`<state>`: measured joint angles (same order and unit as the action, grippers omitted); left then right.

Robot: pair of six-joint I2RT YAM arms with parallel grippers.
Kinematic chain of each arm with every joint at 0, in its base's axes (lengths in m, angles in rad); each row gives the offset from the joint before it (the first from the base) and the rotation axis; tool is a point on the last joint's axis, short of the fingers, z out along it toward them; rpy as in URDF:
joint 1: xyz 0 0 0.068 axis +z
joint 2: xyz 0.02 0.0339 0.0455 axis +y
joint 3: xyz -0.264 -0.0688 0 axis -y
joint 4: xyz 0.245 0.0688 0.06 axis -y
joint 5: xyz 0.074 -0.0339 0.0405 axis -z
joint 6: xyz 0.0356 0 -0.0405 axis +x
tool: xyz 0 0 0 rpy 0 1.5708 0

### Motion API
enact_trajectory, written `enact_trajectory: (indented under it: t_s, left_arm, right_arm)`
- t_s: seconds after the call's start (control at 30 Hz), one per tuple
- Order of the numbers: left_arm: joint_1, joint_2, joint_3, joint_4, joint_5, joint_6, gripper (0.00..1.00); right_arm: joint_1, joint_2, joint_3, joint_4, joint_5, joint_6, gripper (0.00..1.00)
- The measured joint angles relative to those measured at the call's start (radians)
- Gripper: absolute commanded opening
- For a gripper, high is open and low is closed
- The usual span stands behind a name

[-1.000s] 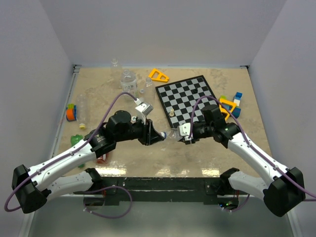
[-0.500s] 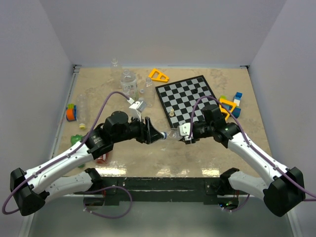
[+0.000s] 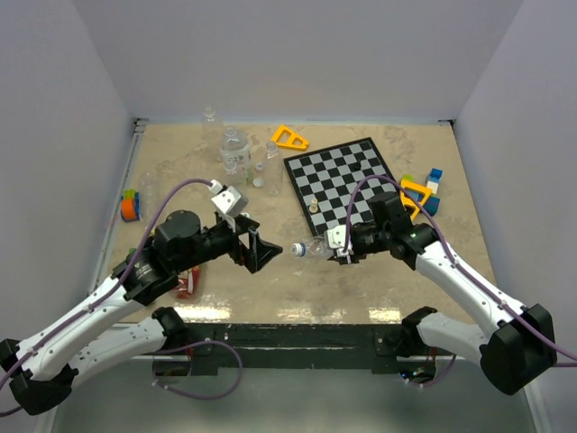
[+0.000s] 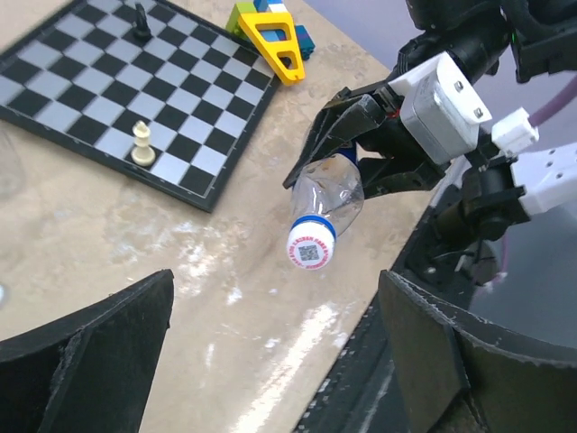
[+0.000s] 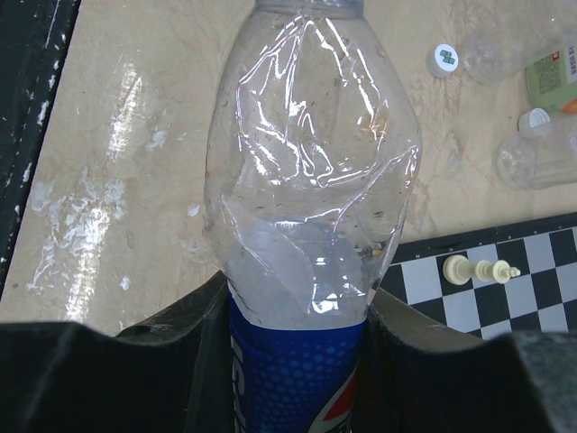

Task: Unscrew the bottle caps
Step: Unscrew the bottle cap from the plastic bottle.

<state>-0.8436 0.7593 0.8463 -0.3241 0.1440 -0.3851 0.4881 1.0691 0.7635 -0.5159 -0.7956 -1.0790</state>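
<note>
While the right claw (image 3: pixel 332 248) pinches the blue-labelled clear bottle (image 3: pixel 315 246) on its side, near of the chessboard (image 3: pixel 347 180), its cap (image 3: pixel 298 249) points left at the spread left claw (image 3: pixel 269 253), apart from it. Left wrist: the white-topped cap sits on the neck. Right wrist: black fingers (image 5: pixel 176 361) squeeze the label.

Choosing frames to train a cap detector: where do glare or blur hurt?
Top external: light glares off the table near its front edge, and the bottle is small in frame. Left wrist: cap sharp, own fingers dark and soft. Right wrist: highlights streak the bottle, cap cropped out.
</note>
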Motion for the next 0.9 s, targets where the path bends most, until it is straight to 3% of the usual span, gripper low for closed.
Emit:
enact_trajectory:
  t_s: [0.5,0.9]
  left_arm:
    - [0.0,-0.163,-0.129,0.103,0.167,0.602,1.0]
    - [0.0,-0.06,-0.136,0.15,0.253,0.802,1.0]
  right_arm:
    - [0.0,0.007,0.0,0.0,0.0,0.0,0.16]
    - [0.0,0.011,0.0,-0.001,0.001,0.0,0.16]
